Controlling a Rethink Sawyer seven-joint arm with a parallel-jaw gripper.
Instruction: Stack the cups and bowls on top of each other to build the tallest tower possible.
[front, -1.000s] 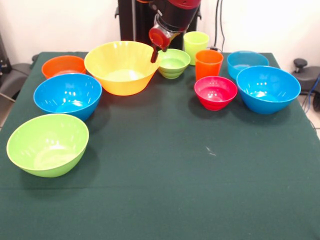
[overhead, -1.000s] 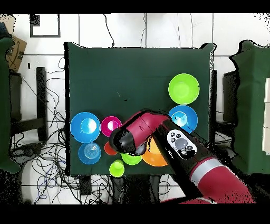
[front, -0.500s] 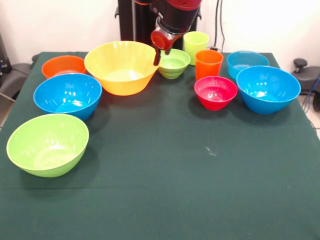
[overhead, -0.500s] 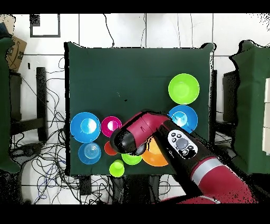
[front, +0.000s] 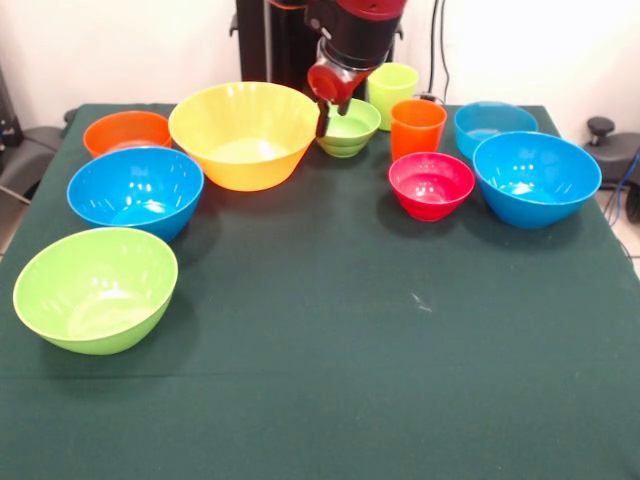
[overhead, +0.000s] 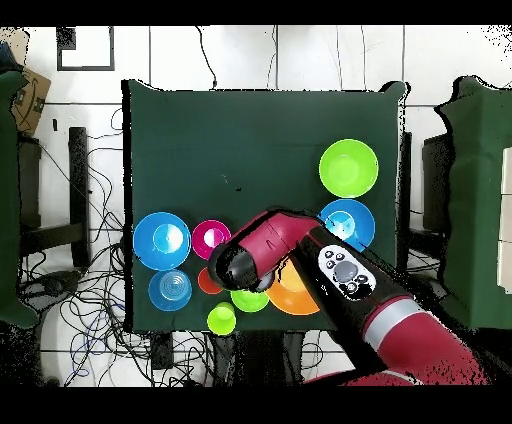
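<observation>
No tower stands on the desk (front: 330, 330): every bowl and cup sits singly on the green cloth. Taking the big yellow bowl (front: 243, 133) as the landmark, the small green bowl (front: 347, 126) sits just beside it on the front view's right, and the gripper (front: 323, 122) hangs at the gap between the two, its dark tips low near the small green bowl's rim. The jaws are wide apart (both dark tips show beneath the red wrist, but the overhead view hides them under the arm (overhead: 330, 275)).

Further right of the yellow bowl, beyond the small green one, stand the yellow-green cup (front: 392, 92) and, just in front of it, the orange cup (front: 417, 128). The red-pink bowl (front: 431, 185) lies in front of the orange cup. Past these are a smaller blue bowl (front: 495, 123) and, in front of it, a larger blue bowl (front: 536, 178).

On the yellow bowl's other side sits the orange bowl (front: 126, 131), close by. In front of the yellow bowl, towards the left, a second large blue bowl (front: 135, 191) nearly touches it, and the lime green bowl (front: 95, 288) lies nearer the camera still.
</observation>
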